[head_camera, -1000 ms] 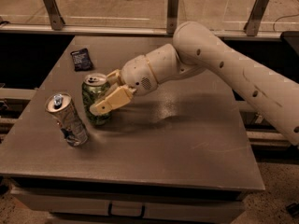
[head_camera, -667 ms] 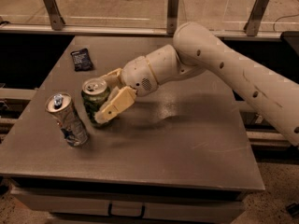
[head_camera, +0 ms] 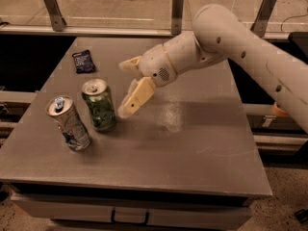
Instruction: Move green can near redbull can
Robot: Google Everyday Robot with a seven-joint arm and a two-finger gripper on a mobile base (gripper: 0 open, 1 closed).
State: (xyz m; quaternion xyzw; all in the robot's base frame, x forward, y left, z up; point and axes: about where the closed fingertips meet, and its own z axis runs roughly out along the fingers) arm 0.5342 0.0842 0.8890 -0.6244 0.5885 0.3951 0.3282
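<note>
The green can (head_camera: 99,105) stands upright on the grey table (head_camera: 192,143), left of centre, with a green patterned label and silver top. The redbull can (head_camera: 68,123) stands just to its left and a little nearer the front, silver with blue patches and a blue tab, a small gap between them. My gripper (head_camera: 126,88) is to the right of the green can, open and empty, drawn clear of it. One finger (head_camera: 136,97) points down toward the table beside the can; the other finger (head_camera: 130,64) sits higher and further back.
A small dark packet (head_camera: 83,61) lies at the table's back left. A railing with metal posts (head_camera: 177,11) runs behind the table. My arm (head_camera: 240,47) reaches in from the right over the table's back half.
My gripper has let go of the green can and pulled back to the right and upward. The green can stays standing next to the redbull can.
</note>
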